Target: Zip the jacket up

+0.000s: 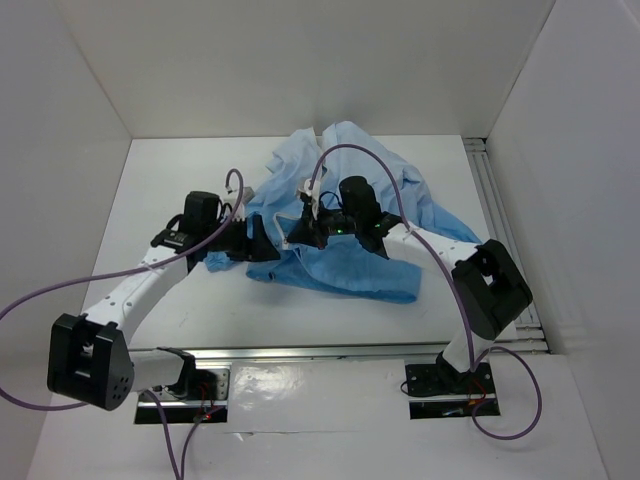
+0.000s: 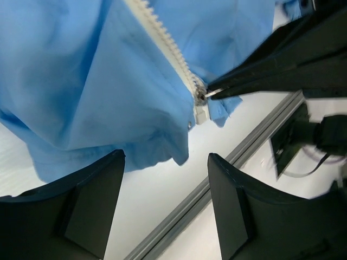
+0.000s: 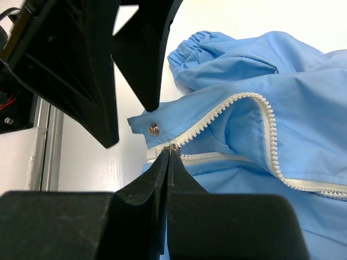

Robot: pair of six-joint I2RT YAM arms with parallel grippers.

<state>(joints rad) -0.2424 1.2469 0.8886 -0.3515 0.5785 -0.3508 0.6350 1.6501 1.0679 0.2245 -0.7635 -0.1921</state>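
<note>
Little done: slider [image 2: 200,96] at zipper [image 3: 217,115] bottom, teeth parted above. Slider pinched by right gripper [image 3: 169,155]; left gripper [image 2: 164,158] spread, nothing held. Nearly whole jacket [image 1: 350,200] left to be zipped.

A: Where's the jacket [image 1: 350,200] lying?
B: You'll find it heaped on the table [image 1: 180,310], toward the back, middle to right.
A: And my arms?
B: Your left gripper [image 1: 262,240] sits at the heap's left edge. Your right gripper [image 1: 298,236] reaches over the heap from the right, so the two face each other, tips near.
A: The zipper pull [image 3: 173,147]?
B: Between your right tips, at the jacket's bottom corner, with the snap [image 3: 154,129] just above it in the right wrist view. Your left fingers [image 2: 81,206] stand apart just short of that corner.
</note>
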